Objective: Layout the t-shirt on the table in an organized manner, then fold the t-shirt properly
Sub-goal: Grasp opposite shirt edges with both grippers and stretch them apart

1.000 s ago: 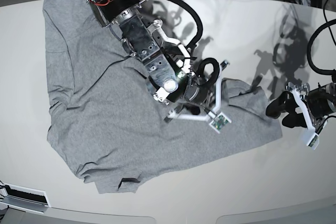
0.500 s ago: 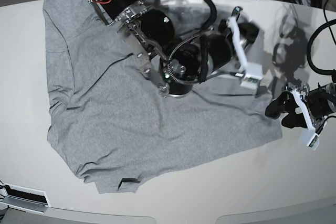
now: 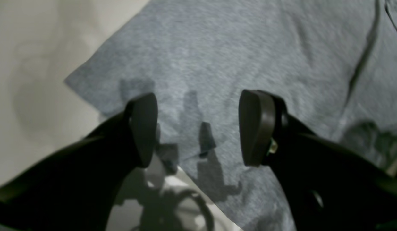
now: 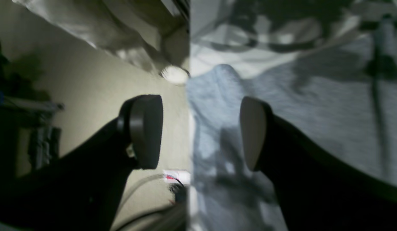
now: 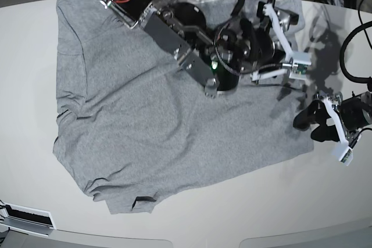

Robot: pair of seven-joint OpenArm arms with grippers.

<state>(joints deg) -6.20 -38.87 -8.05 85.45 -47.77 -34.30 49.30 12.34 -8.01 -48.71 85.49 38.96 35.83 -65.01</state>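
I had both the right gripper (image 4: 200, 131) and left gripper (image 3: 198, 128) spread empty over the t-shirt (image 5: 163, 126), risking snagging its far edge.

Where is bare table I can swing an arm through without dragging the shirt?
Free: the table along the near edge below the t-shirt, and the left strip beside it. Crowded: the far right, where the right gripper hangs over the cloth and the left gripper sits at the shirt's right corner.

Right pincer (image 4: 200, 131) gaping wide on an outstretched arm; left pincer (image 3: 198, 128) likewise spread, empty, low.
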